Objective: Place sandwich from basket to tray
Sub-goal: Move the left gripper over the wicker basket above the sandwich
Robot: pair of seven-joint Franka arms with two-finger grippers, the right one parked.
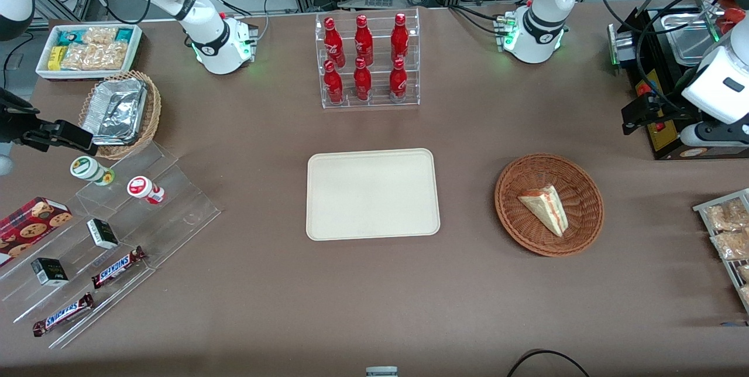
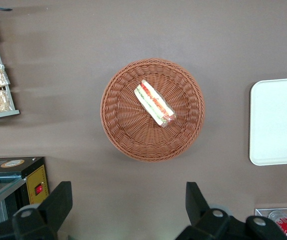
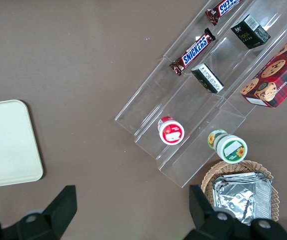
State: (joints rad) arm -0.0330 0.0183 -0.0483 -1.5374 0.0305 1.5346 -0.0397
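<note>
The sandwich [image 2: 154,104] lies in the basket [image 2: 118,125], at three o'clock from the empty tray [image 1: 327,225] in the front view; the gripper [image 2: 128,202] hovers high, jaws apart. Approach step: next, descend and straddle the wedge

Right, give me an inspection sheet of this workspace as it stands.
Surface: brown table.
Job's things: sandwich lies in the wicker basket; tray bare, toward the parked arm's end from the basket.
Clutter: red bottles in a clear rack; Snickers bars on acrylic steps; foil container.
Grippers: left gripper open, above the table beside the basket, holding nothing.
Cables: black cable at the table's near edge.
Surroundings: black appliance.
</note>
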